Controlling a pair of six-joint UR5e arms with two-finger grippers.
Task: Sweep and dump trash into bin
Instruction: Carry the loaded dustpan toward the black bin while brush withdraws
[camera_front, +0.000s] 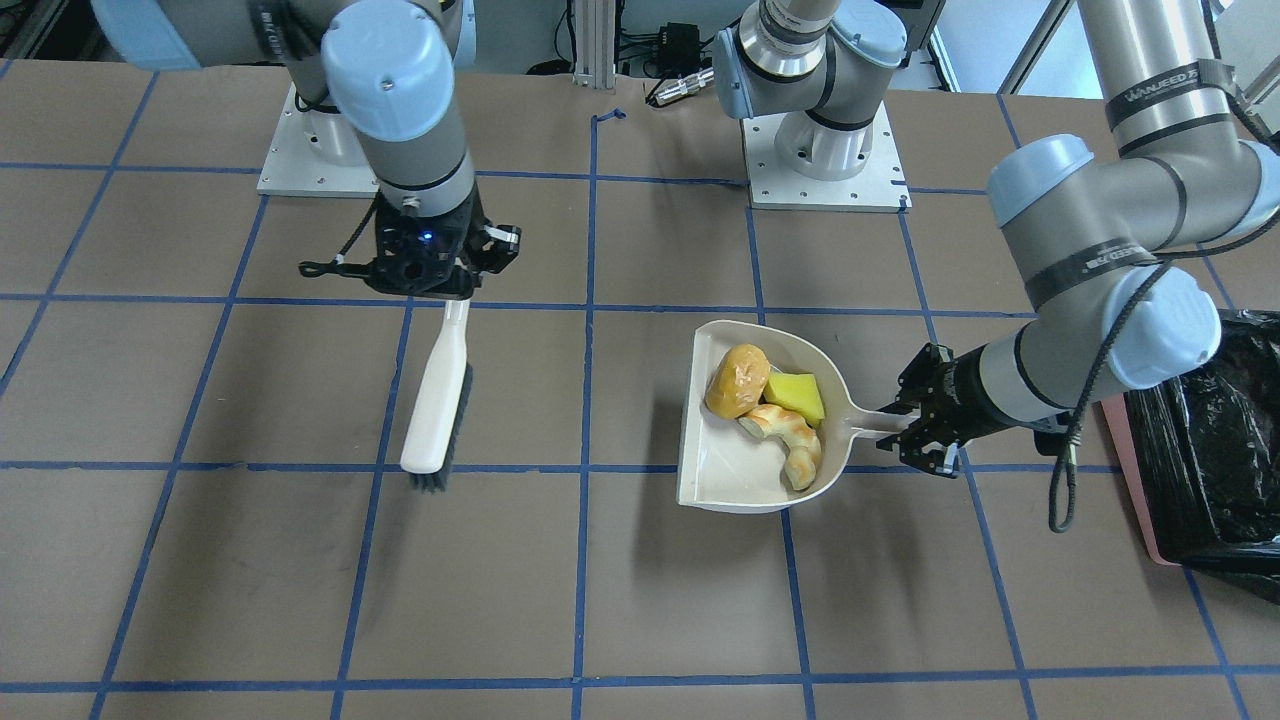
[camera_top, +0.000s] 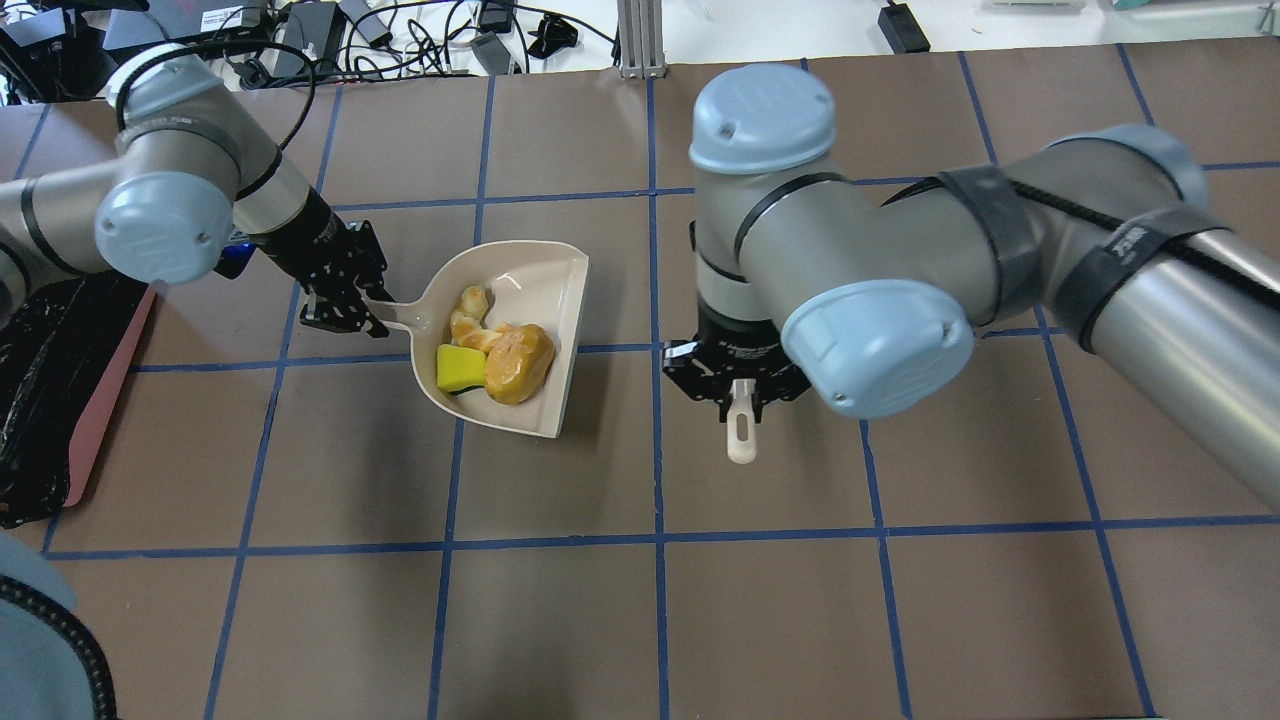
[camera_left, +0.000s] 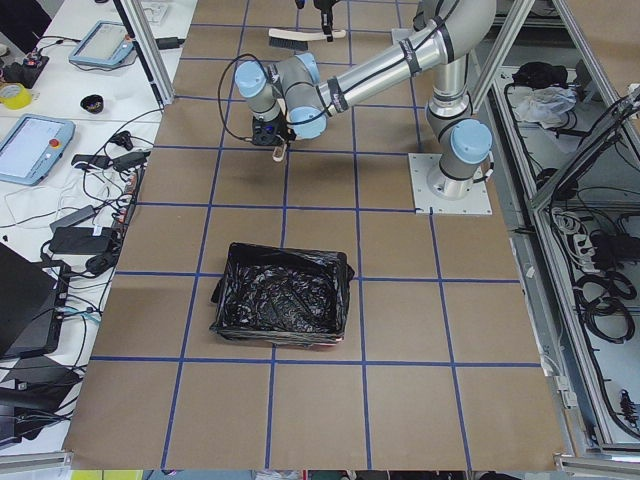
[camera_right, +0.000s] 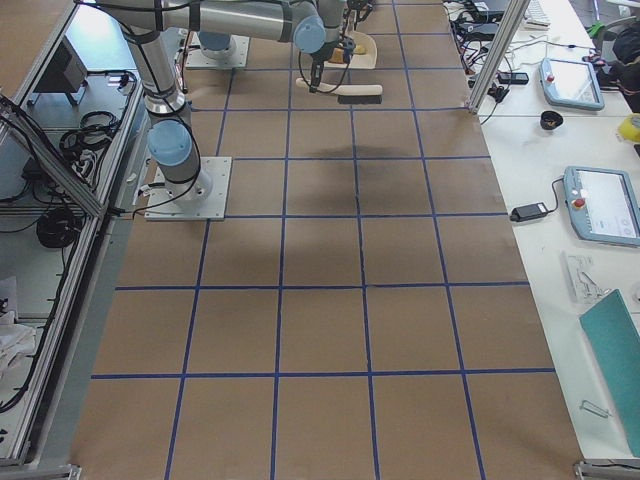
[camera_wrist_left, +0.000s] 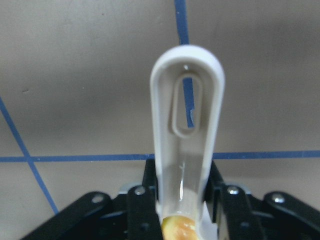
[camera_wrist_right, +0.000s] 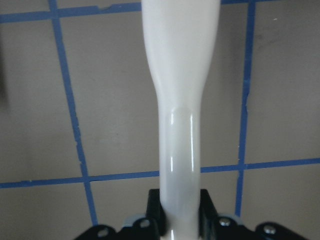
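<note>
Left pincer (camera_front: 903, 427) grips the handle of the dustpan (camera_front: 730, 482), with the trash (camera_front: 765, 412) inside. Right pincer (camera_front: 452, 292) clasps the brush (camera_front: 437, 400) mid-table.

The bin (camera_front: 1195, 440) runs off the front view's edge; overhead, the right arm (camera_top: 850, 300) covers most of the brush (camera_top: 740, 437).

Even, bright overhead light is noted. Soft shadows are thrown on the table (camera_front: 640, 600) beside the dustpan (camera_front: 730, 482) and brush (camera_front: 436, 405). Specular glints are seen on the black liner of the bin (camera_front: 1215, 440) and on the brush handle in the right wrist view. Close-range parts are rendered soft in both wrist views.
</note>
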